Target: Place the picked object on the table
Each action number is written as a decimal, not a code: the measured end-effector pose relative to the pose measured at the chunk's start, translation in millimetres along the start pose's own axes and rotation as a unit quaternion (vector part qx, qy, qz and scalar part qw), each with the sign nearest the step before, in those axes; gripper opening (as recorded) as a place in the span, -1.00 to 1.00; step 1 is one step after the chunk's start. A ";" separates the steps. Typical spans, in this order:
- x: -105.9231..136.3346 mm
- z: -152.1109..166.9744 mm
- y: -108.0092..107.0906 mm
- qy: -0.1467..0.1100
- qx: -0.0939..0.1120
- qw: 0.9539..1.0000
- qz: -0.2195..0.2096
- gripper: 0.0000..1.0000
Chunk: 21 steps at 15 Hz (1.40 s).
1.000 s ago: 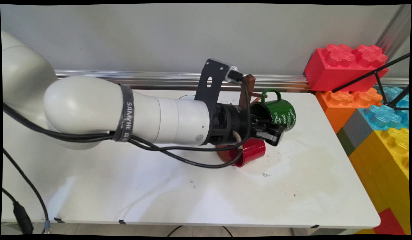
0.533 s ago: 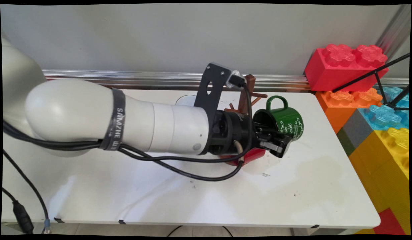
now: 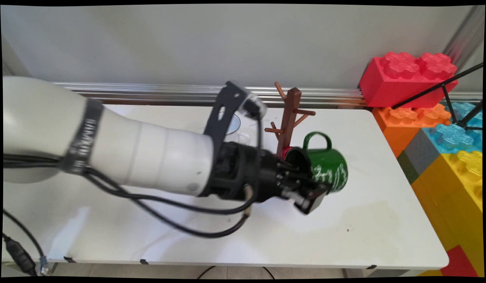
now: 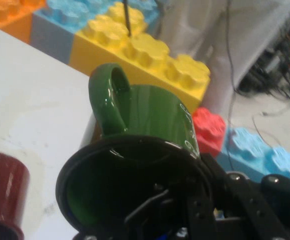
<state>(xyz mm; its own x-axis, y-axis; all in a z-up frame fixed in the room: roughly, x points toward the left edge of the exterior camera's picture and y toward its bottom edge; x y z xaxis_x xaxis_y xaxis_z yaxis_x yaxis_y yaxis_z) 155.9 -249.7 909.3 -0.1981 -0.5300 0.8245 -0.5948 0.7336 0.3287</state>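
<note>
- My gripper (image 3: 305,188) is clenched on the rim of the green mug (image 3: 327,167): one finger goes inside the mouth, the other lies along the outer wall on the side near the camera.
- I hold the mug off the table (image 3: 227,232), above its right half, a little in front of the mug tree (image 3: 288,118).
- The mug lies on its side. Its long axis runs almost level, from left to right in the main view; the open mouth faces my wrist on the left and the bottom points right, toward the big toy bricks (image 3: 443,118).
- The handle (image 3: 316,138) points up and a little toward the wall. In the hand view the handle (image 4: 110,97) stands at the top left of the dark mouth.
- White lettering is on the mug's wall, on the side facing the camera; I cannot read it.
- A red mug (image 3: 288,151) shows as a small strip just behind my green mug, low on the tree. In the hand view the red mug (image 4: 2,192) is at the lower left, hanging from the tree.
- The brown tree stands upright near the table's far edge, its upper pegs bare, close behind the held mug but apart from it.
- A white cup (image 3: 237,131) stands behind my wrist bracket, partly hidden.
- The bricks stand beside the table's right edge, well apart from the mug.
</note>
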 end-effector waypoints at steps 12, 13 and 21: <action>-18.8 -37.7 -41.1 -0.056 0.050 0.992 0.104 -1.00; -20.0 -38.0 -47.2 -0.062 0.057 0.990 0.114 -1.00; -17.4 -51.3 -84.9 -0.152 0.105 0.971 0.153 -1.00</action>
<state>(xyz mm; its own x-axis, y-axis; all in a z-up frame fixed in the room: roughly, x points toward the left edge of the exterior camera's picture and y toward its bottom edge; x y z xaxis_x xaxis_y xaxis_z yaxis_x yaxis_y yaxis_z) 249.8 -281.0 890.7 -0.5931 -0.4254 0.6836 -0.6109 0.7908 -0.0380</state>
